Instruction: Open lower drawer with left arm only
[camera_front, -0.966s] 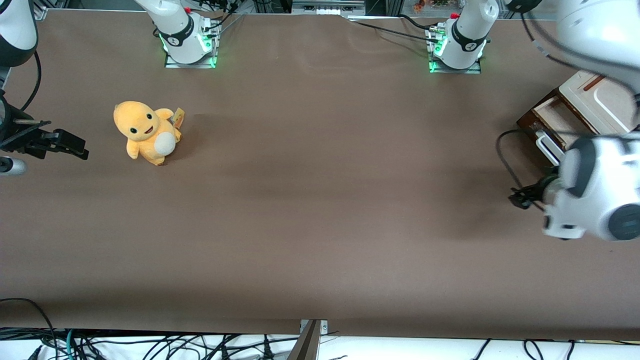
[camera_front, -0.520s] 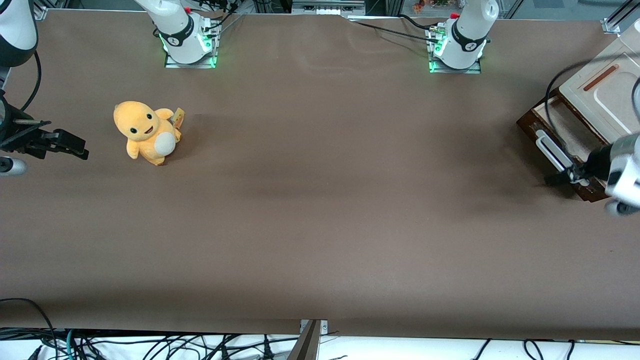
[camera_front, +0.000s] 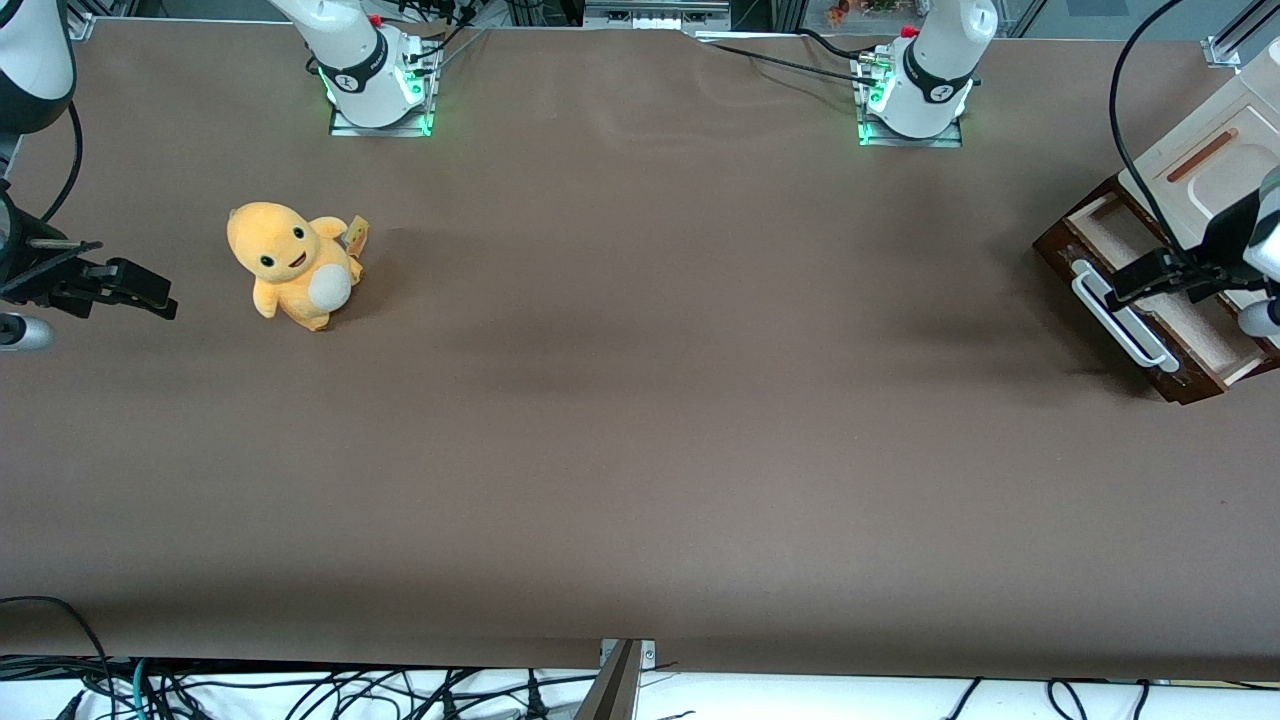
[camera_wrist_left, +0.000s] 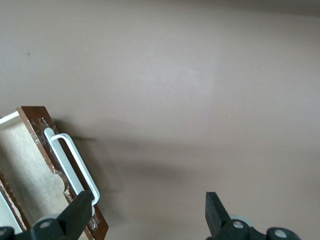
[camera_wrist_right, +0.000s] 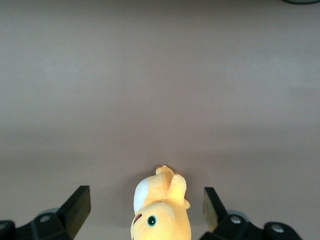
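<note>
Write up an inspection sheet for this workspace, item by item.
Surface: brown matte table, bare in the middle.
Job's things: dark brown wooden lower drawer pulled out, pale beige inside showing; long white bar handle on its front; cream panel with an orange-brown strip above it.
Clutter: yellow-orange plush toy, toward the parked arm's end.
Grippers: black two-finger pincer of the large white left arm open, holding nothing, above the drawer's handle.
Cables: black cable arcs over the drawer unit; loose black cables hang off the table edge nearest the front camera.
Surroundings: two arm bases, green lights.
</note>
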